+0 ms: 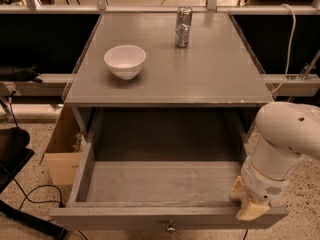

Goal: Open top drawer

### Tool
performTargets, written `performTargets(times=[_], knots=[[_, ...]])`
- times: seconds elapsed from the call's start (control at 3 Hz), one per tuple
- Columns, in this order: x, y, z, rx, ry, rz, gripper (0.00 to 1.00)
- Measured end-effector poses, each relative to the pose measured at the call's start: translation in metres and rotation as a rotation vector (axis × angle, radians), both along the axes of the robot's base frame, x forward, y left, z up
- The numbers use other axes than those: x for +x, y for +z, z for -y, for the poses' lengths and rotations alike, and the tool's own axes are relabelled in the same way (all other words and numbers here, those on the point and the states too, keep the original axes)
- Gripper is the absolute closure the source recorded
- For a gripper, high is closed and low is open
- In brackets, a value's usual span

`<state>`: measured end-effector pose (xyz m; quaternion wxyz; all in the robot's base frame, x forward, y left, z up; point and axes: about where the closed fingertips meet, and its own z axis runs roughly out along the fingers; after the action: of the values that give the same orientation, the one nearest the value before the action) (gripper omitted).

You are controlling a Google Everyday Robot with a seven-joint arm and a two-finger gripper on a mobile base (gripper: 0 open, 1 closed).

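My gripper (250, 210) rests on the right end of the top drawer's (125, 218) front edge; I cannot tell whether it is clamped or released. The drawer stands pulled far out under the table (210, 79), which carries a white bowl (125, 60) and, farther back, a can (183, 27).

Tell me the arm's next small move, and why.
Probably draw the gripper back, clear of the top drawer. The drawer already stands pulled far out, its inside in full view, and the gripper rests at the right end of its front edge.
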<state>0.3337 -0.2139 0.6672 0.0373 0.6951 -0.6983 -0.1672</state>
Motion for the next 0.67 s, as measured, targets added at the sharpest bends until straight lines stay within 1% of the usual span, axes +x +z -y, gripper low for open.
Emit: performTargets(times=[0.33, 0.67], knots=[[0.0000, 0.0000, 0.0000, 0.000, 0.000, 0.000, 0.16], [0.0000, 0.0000, 0.0000, 0.000, 0.000, 0.000, 0.00]])
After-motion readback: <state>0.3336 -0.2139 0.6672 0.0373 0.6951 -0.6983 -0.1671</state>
